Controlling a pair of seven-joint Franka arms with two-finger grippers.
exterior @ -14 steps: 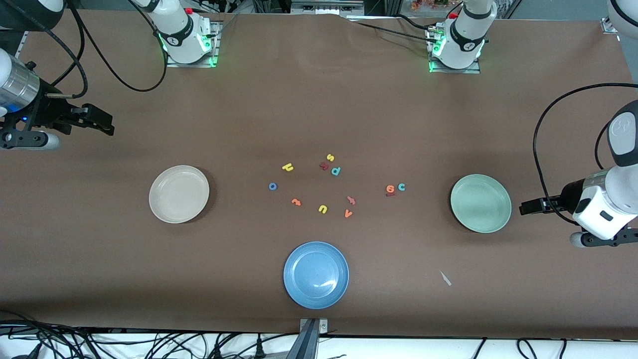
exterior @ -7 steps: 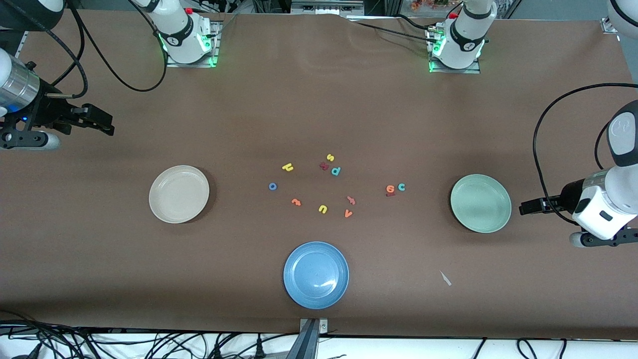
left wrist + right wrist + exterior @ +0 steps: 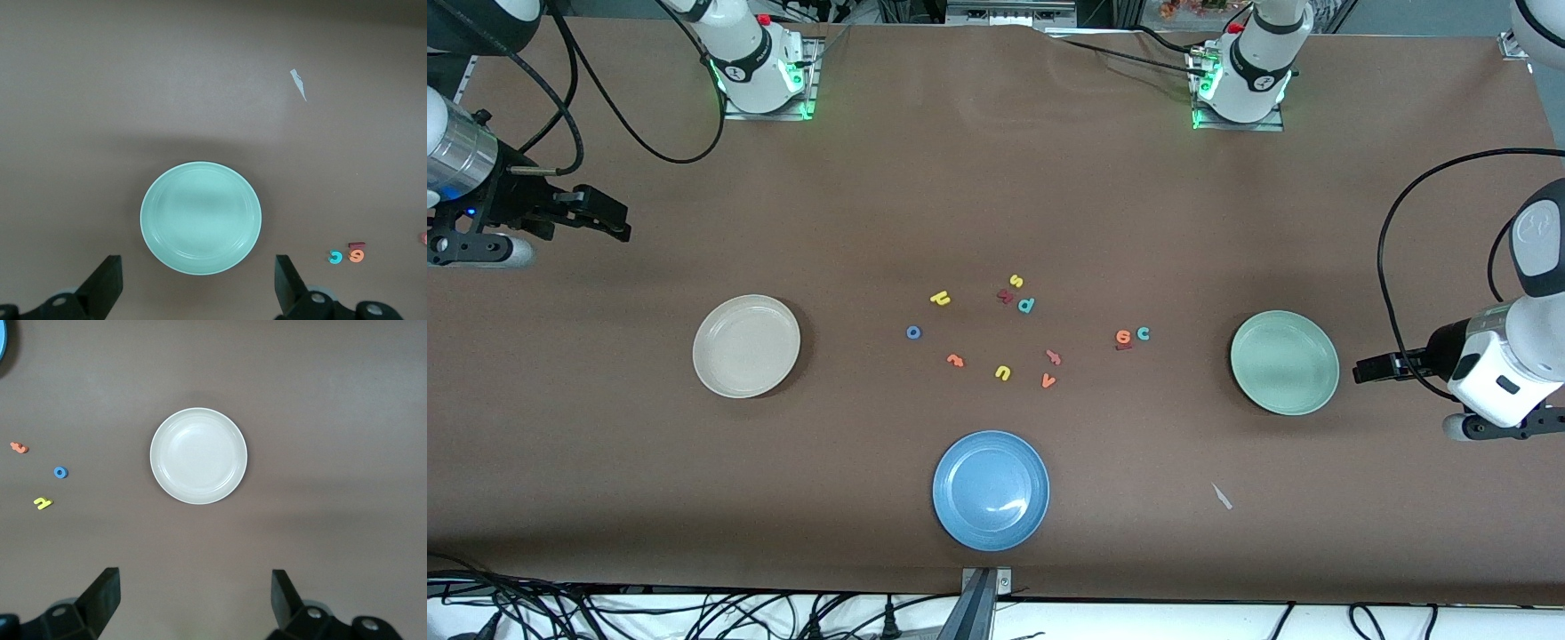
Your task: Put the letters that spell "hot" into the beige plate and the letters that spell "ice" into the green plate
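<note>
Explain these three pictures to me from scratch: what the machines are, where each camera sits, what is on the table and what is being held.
Two robot arms with two-finger grippers stand at a brown table. The wide picture looks down from a high camera facing them. The other two come from cameras on the arms' wrists.

The left gripper hangs open beside the green plate; the right gripper hangs open near the beige plate. Neither holds anything.

Small foam letters lie scattered between those plates, among them a blue o, a yellow h, an orange e and a teal c. A blue plate sits nearer the front camera. All three plates hold nothing.
</note>
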